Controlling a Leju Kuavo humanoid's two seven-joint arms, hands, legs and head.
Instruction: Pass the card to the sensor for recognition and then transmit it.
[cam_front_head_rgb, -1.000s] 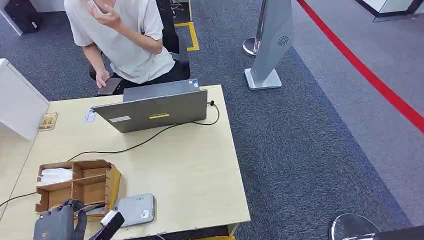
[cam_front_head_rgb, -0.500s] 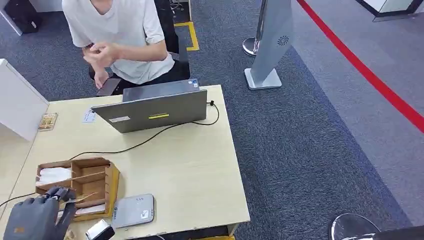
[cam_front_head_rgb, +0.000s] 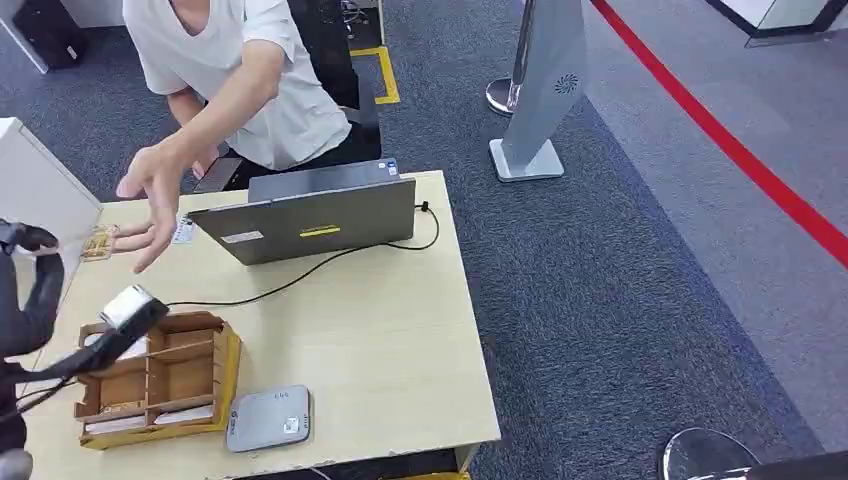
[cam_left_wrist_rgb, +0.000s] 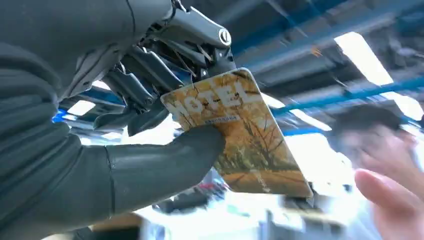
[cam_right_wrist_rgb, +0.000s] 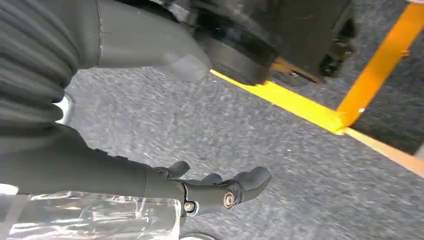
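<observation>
My left hand (cam_front_head_rgb: 28, 290) is raised at the left edge of the head view, above the table's left side. In the left wrist view this hand (cam_left_wrist_rgb: 150, 100) pinches a yellow-brown card (cam_left_wrist_rgb: 240, 135) printed "HOTEL" between thumb and fingers. A person's open hand (cam_front_head_rgb: 155, 205) reaches over the table toward it and shows blurred beside the card as the person's hand (cam_left_wrist_rgb: 390, 195). The flat grey sensor pad (cam_front_head_rgb: 268, 418) lies near the table's front edge. My right hand (cam_right_wrist_rgb: 220, 192) hangs over grey carpet, fingers apart and holding nothing.
A wooden divided box (cam_front_head_rgb: 160, 375) with cards stands left of the sensor. A grey laptop (cam_front_head_rgb: 310, 215) with a black cable sits at the table's far side, the person seated behind it. Another small card (cam_front_head_rgb: 97, 242) lies at the far left. A white partition (cam_front_head_rgb: 35, 200) borders the table.
My left hand has risen from the table's front edge by the box, up and to the left, carrying the card. The person's arm has stretched out over the table toward it.
</observation>
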